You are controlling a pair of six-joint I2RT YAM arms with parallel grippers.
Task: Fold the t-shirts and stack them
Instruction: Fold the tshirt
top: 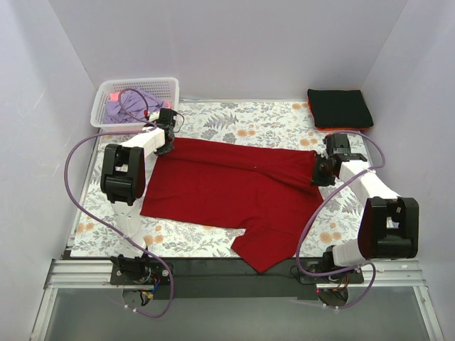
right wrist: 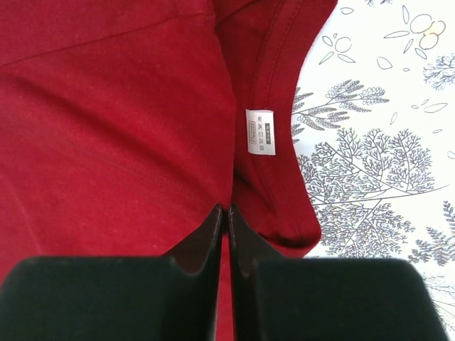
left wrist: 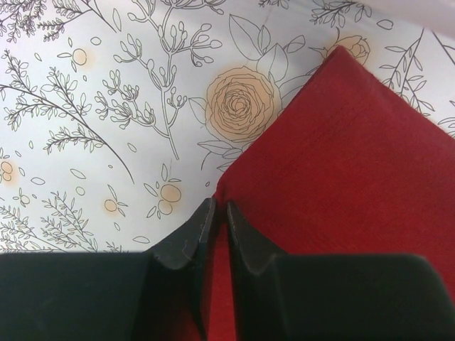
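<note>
A deep-red t-shirt (top: 234,188) lies spread on the floral cloth, one sleeve hanging toward the near edge. My left gripper (top: 167,142) is at its far left corner. In the left wrist view the jaws (left wrist: 219,207) are pinched on the red hem (left wrist: 334,156). My right gripper (top: 321,170) is at the shirt's right end by the neck. In the right wrist view the jaws (right wrist: 227,211) are shut on red cloth (right wrist: 114,128) just below the white neck label (right wrist: 260,132). A folded black shirt (top: 340,108) lies on an orange-red one at the far right.
A white lattice basket (top: 106,89) at the far left corner holds lavender (top: 124,110) and pink cloth. Purple cables loop beside both arms. White walls close in the table on three sides. The floral cloth (top: 234,121) shows beyond the shirt.
</note>
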